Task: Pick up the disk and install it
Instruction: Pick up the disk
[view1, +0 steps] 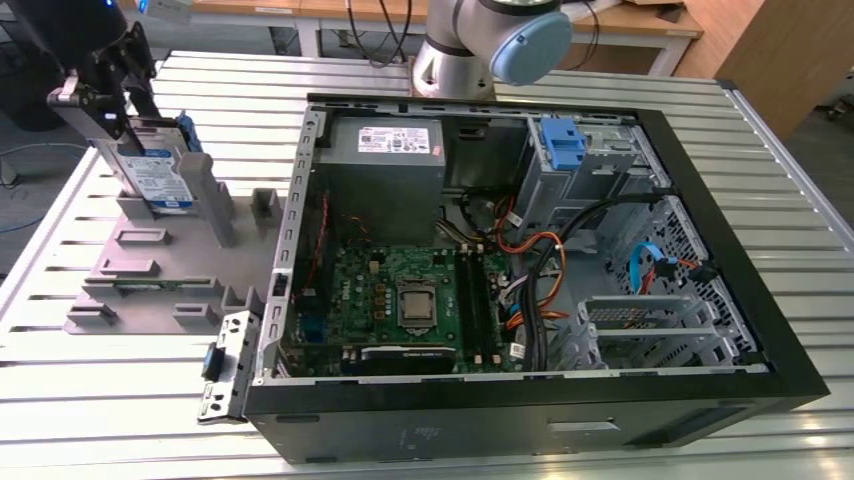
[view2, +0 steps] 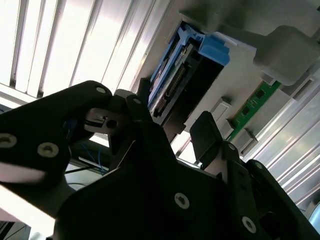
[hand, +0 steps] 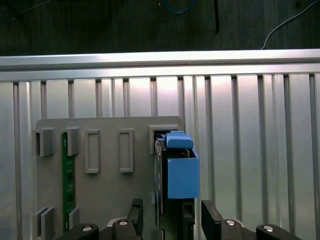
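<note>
Gripper (view1: 110, 100), black and two-fingered, poised over the disk (view1: 158, 178) at the exterior view's left, well apart from the open computer case (view1: 534, 425). In the first wrist view the gripper (hand: 171, 205) stands spread, one finger (hand: 136, 210) on each flat side of the disk (hand: 182, 175), with a narrow gap showing on both sides. The disk stands upright on edge in a slot of the grey fixture plate (view1: 147, 270), its blue carrier uppermost. The second wrist view shows the gripper (view2: 172, 107) straddling the edge of the disk (view2: 172, 75). A green memory module (hand: 65, 175) sits in another slot of the same plate (hand: 107, 190). Inside the case: motherboard (view1: 400, 300), grey power supply (view1: 384, 140), upright blue latch (view1: 563, 142). All rest on a slatted aluminium table (view1: 107, 420).
</note>
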